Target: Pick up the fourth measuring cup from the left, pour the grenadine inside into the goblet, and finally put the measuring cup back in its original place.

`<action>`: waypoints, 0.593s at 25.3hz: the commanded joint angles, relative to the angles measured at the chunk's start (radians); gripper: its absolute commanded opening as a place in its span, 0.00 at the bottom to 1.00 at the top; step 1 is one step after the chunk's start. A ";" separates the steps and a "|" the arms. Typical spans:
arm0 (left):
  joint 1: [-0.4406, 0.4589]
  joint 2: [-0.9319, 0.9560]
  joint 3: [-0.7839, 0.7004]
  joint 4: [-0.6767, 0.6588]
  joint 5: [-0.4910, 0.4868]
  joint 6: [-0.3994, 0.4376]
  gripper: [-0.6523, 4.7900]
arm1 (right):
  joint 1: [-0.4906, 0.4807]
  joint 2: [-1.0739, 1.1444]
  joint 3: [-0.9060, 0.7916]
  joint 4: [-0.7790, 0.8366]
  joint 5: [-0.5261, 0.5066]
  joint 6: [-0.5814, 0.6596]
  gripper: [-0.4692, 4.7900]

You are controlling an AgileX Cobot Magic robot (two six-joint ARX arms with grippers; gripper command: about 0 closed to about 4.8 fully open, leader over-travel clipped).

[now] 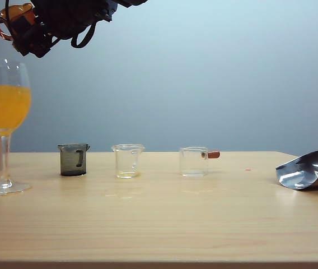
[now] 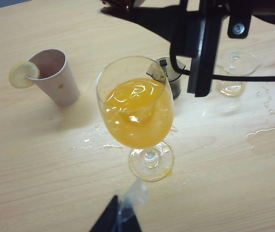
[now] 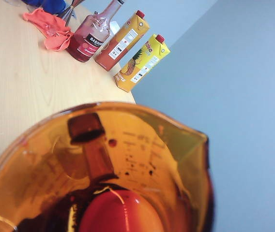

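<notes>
Two grippers, unequal in evidence. Right gripper (image 1: 22, 28) high above table (image 1: 159, 224), over tall clear stemmed goblet (image 1: 5, 112); clamped on small amber-brown translucent measuring cup with loop handle (image 1: 14, 14), jaws part-way wide around it, cup tipped. Right arm (image 2: 200, 38) reaching across to exterior view's left edge, black links and cable hanging over goblet bowl. Left gripper (image 2: 120, 215): only dark tip and a pale, blurred translucent finger (image 2: 133, 195) visible just beside goblet foot, apart from it; fully shut on nothing.

Right wrist view alone: amber cup interior filling the picture, dark red grenadine (image 3: 120, 212) pooled inside, printed scale on wall; beyond, red syrup bottle (image 3: 91, 34), two juice cartons (image 3: 130, 48), orange cloth (image 3: 48, 26).

Left wrist view: paper cup (image 2: 55, 77) bearing lemon slice (image 2: 23, 74), spilled droplets (image 2: 266, 137) on wood. Goblet there half full of orange juice (image 2: 137, 116).

Exterior view: smoky grey cup (image 1: 73, 159), clear cup (image 1: 128, 161), clear cup with brown stub handle (image 1: 195, 161), shiny metal scoop (image 1: 310, 168).
</notes>
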 commanded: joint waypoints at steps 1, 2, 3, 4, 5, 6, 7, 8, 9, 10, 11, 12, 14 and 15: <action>0.002 -0.002 0.001 0.013 -0.002 -0.004 0.11 | 0.001 -0.006 0.008 0.035 -0.008 -0.018 0.46; 0.002 -0.002 0.001 0.013 -0.002 -0.004 0.11 | 0.001 -0.006 0.008 0.035 -0.008 -0.033 0.46; 0.002 -0.002 0.001 0.013 -0.002 -0.004 0.11 | 0.001 -0.006 0.008 0.036 -0.008 -0.052 0.46; 0.002 -0.002 0.001 0.013 -0.002 -0.004 0.11 | 0.001 -0.006 0.008 0.036 -0.008 -0.069 0.46; 0.002 -0.002 0.001 0.013 -0.002 -0.004 0.11 | 0.001 -0.006 0.008 0.037 -0.008 -0.085 0.46; 0.002 -0.002 0.001 0.013 -0.002 -0.004 0.12 | 0.001 -0.006 0.008 0.045 -0.010 -0.096 0.46; 0.002 -0.002 0.001 0.013 -0.002 -0.004 0.12 | 0.001 -0.006 0.008 0.056 -0.025 -0.097 0.46; 0.002 -0.002 0.001 0.013 -0.002 -0.004 0.11 | 0.001 -0.006 0.008 0.062 -0.032 -0.106 0.46; 0.002 -0.002 0.001 0.013 -0.002 -0.004 0.11 | 0.001 -0.006 0.008 0.068 -0.036 -0.121 0.46; 0.002 -0.002 0.001 0.013 -0.002 -0.004 0.11 | 0.001 -0.006 0.008 0.080 -0.048 -0.140 0.46; 0.002 -0.002 0.001 0.013 -0.002 -0.003 0.12 | 0.001 -0.004 0.008 0.092 -0.055 -0.147 0.46; 0.002 -0.002 0.001 0.012 -0.002 -0.003 0.11 | 0.001 -0.003 0.008 0.100 -0.058 -0.149 0.46; 0.002 -0.002 0.001 0.013 -0.002 -0.003 0.12 | 0.002 0.010 0.008 0.132 -0.058 -0.148 0.46; 0.002 -0.002 0.001 0.013 -0.002 -0.003 0.11 | 0.002 0.022 0.008 0.151 -0.057 -0.148 0.46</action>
